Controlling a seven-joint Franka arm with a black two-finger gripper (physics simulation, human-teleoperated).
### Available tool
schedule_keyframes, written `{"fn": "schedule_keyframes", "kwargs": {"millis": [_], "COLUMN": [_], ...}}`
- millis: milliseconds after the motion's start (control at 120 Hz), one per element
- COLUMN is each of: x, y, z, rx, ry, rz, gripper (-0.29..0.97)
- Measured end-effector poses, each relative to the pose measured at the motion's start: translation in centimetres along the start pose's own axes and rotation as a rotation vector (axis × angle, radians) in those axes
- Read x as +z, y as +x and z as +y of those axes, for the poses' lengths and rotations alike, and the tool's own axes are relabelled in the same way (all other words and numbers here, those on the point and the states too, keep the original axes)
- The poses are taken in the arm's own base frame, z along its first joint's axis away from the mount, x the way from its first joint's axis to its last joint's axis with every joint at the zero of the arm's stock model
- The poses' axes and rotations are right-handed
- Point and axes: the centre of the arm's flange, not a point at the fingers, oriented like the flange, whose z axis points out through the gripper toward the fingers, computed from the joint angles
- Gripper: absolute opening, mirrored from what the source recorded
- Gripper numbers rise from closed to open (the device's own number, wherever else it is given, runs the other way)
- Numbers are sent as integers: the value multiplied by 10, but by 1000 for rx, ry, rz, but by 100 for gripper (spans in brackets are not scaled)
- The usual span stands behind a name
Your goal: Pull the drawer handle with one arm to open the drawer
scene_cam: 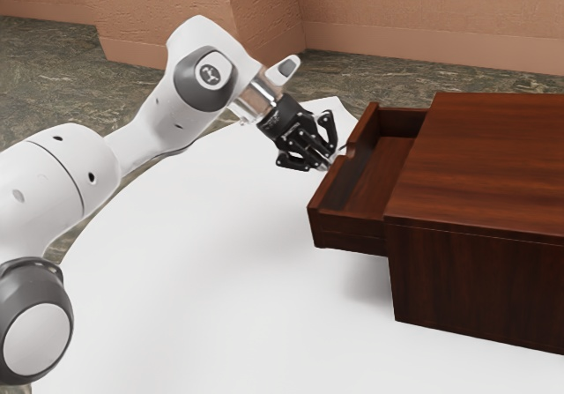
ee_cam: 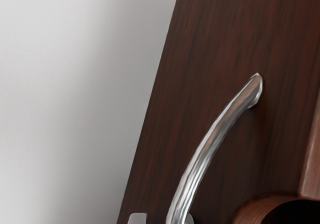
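While the task looks part done, we list the holdings by size, each with its hazard as we judge it.

Item 1, flat white tabletop (scene_cam: 220, 271): bears everything. It looks smooth, so it may offer little grip to what stands on it.
Item 2, dark reddish-brown wooden cabinet (scene_cam: 493, 200): upright at the exterior view's right. It might skid along the table under a hard pull.
Item 3, white seven-joint arm (scene_cam: 150, 130): reaches in from the exterior view's left. A pull angled off the slide's line could cause jamming.
Item 4, dark wooden drawer (scene_cam: 366, 178): part-way out of the cabinet, its tray exposed and its front panel toward the arm. Drawn too far, it could leave the cabinet and tip.
Item 5, black two-finger gripper (scene_cam: 330, 156): at the upper edge of the drawer front. Whether it is clenched on the handle or released we cannot tell.
Item 6, curved silver metal handle (ee_cam: 215, 149): mounted on the drawer front, close under the hand in the wrist view. It is slim and polished, so we judge a slip the likeliest fault if the hold is shallow
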Motion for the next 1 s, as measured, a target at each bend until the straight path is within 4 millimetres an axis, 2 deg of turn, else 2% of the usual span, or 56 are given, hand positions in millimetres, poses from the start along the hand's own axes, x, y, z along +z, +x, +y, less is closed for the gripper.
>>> {"fn": "schedule_keyframes", "kwargs": {"millis": [208,617,808,883,1000], "x": [-7,-32,-57,-77,-145], "y": [1,1,-3,-10,-34], "z": [-4,-31,-50,-53,-53], "rx": [-6,-54,-92,-101,-104], "ry": [4,29,48,50,49], "rz": [13,42,73,96,183], "gripper": [-4,-4,-3,-1,24]}}
